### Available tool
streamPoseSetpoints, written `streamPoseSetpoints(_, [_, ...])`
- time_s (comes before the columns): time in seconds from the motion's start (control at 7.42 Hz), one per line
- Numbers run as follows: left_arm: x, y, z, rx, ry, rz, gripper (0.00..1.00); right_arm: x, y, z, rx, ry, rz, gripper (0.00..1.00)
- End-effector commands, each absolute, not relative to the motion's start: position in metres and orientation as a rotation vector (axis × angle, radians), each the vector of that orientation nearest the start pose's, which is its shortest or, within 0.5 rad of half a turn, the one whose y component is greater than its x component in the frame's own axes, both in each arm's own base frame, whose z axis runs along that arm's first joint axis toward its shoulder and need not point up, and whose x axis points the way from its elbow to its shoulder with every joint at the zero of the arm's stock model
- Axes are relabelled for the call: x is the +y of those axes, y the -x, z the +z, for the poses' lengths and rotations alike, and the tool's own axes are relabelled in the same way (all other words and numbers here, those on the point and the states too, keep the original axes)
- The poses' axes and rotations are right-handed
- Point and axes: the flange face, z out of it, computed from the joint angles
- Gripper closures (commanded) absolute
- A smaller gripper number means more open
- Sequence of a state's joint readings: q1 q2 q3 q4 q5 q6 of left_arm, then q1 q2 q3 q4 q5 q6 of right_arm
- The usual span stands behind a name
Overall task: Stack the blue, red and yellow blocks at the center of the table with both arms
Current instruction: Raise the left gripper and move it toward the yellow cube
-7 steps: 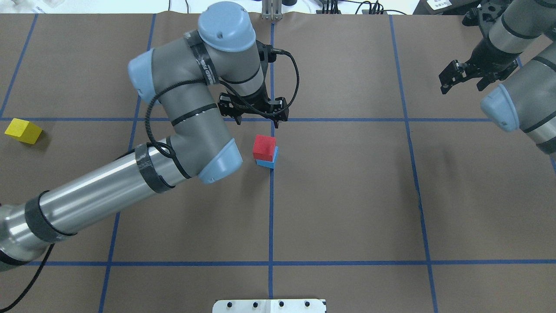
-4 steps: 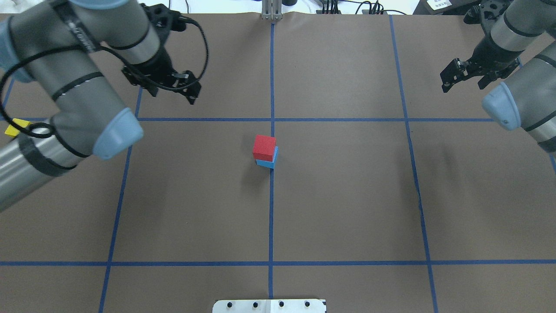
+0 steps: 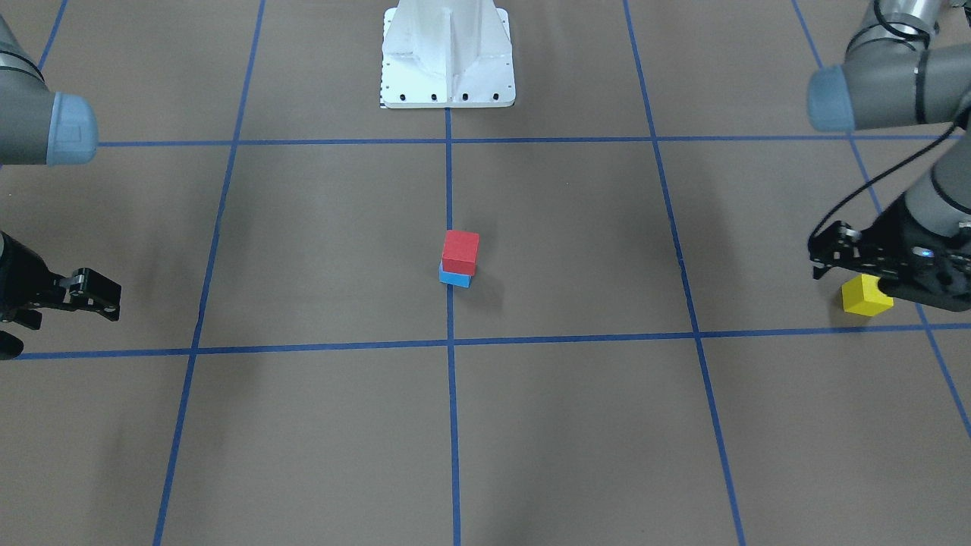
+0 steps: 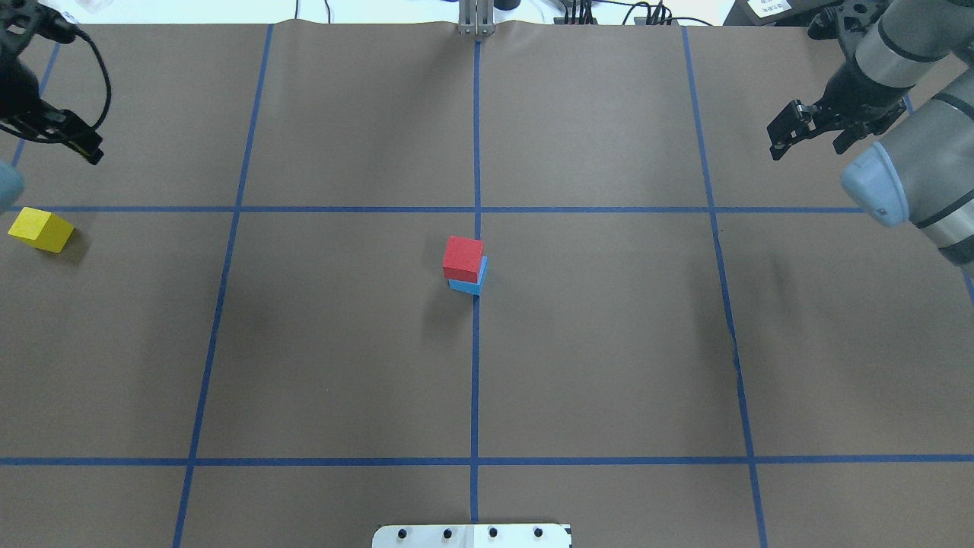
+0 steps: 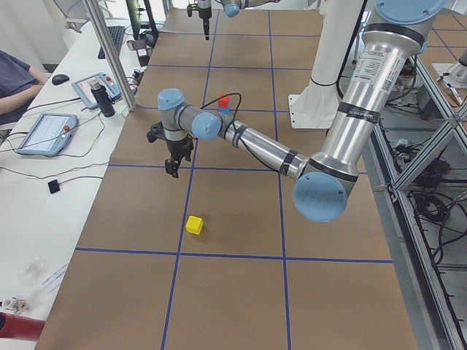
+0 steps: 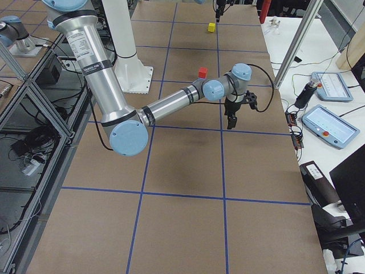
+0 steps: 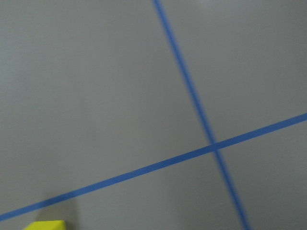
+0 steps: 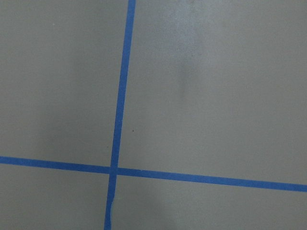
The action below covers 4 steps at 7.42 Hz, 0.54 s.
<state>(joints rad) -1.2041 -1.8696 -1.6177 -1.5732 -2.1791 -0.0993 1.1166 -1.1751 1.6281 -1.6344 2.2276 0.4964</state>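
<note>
Table (image 4: 609, 342): brown surface ruled into squares by blue tape, whose middle crossing lines mark the stacking site

Left arm (image 5: 350, 109): reaches out along its own end of the table, a position that fits a move toward the one loose block. Right arm (image 6: 171, 103): extended toward the opposite end, well apart from the centre, presumably so that the stack and the other arm's path are free

Left gripper (image 5: 172, 166): points down, raised off the surface, near the yellow block but not over it. In the front-facing view its jaws appear spread, and nothing is between them. Its wrist camera catches only a yellow corner at the lower edge, so alignment is judged incomplete. Right gripper (image 4: 808, 148): jaws apart, holding nothing, with bare table below

Red block (image 4: 463, 259): rests on the blue block (image 4: 468, 286) at the centre, beside the middle tape line and set slightly askew, so a blue margin shows on one side. Two of three tiers are judged done

Yellow block (image 4: 39, 228): alone on the table at the left end, well apart from the stack. It is the remaining piece, and the offset red top leaves a less forgiving seat for it
</note>
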Motion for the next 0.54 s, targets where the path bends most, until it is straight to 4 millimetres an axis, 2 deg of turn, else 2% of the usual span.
streamPoseSetpoints(0.0, [-0.597, -0.119, 0.606, 0.651, -0.222, 0.413, 0.0, -0.606, 0.217, 0.416, -0.75, -0.038, -0.086, 0.01])
streamPoseSetpoints(0.13, [-0.594, -0.118, 0.641, 0.654, -0.23, 0.412, 0.0, -0.606, 0.217, 0.416, -0.75, -0.038, -0.087, 0.01])
streamPoseSetpoints(0.27, [-0.592, -0.12, 0.649, 0.673, -0.211, 0.405, 0.0, -0.606, 0.217, 0.415, -0.75, -0.04, -0.088, 0.01])
streamPoseSetpoints(0.4, [-0.591, -0.123, 0.646, 0.712, -0.195, 0.382, 0.0, -0.606, 0.217, 0.415, -0.75, -0.04, -0.088, 0.01])
